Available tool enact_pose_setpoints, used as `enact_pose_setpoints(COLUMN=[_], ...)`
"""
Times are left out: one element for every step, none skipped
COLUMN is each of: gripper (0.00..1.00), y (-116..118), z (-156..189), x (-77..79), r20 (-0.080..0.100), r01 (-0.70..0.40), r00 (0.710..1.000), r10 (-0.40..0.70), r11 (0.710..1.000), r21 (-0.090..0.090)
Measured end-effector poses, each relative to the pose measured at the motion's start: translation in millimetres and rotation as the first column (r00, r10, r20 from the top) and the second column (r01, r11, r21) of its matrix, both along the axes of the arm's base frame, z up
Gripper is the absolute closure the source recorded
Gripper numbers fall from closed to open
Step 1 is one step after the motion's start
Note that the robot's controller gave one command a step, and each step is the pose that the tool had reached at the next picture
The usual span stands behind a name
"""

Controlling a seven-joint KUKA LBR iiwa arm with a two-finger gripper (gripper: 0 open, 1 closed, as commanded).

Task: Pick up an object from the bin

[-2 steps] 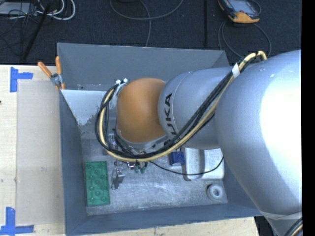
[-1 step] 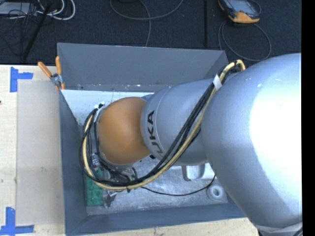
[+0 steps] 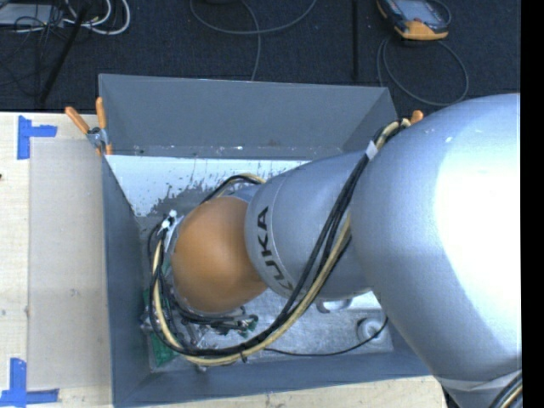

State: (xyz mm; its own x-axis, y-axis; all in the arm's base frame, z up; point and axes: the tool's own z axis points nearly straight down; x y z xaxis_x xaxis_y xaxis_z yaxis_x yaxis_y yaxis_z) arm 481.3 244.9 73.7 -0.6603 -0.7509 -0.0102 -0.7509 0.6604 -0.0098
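Across most of the grey metal bin (image 3: 119, 253) stretches the silver arm (image 3: 408, 228), reaching in from the right, with its orange wrist cover (image 3: 212, 257) low over the front-left corner of the floor. Beneath the cover the dark gripper (image 3: 206, 323) is mostly hidden — whether it is spread or closed cannot be told, nor what lies under it. A small green thing (image 3: 161, 353) lies just beside it, by the left wall.

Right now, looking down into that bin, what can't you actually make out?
1. Camera view: most of the bin floor, hidden under the arm and its orange cover.
2. Green thing in the near left corner: half behind cables, kind unclear.
3. Pale metal piece at lower right: partly under the arm.
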Motion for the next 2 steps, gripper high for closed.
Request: enact_pose_setpoints(gripper=[0.00, 1.00], y=[-0.3, 1.7], z=[0.6, 1.9], x=[1.7, 1.6], r20=[-0.010, -0.010], r01=[0.004, 0.005], r00=[1.000, 1.000], r10=[-0.004, -0.005], r11=[1.000, 1.000], r21=[-0.001, 0.004])
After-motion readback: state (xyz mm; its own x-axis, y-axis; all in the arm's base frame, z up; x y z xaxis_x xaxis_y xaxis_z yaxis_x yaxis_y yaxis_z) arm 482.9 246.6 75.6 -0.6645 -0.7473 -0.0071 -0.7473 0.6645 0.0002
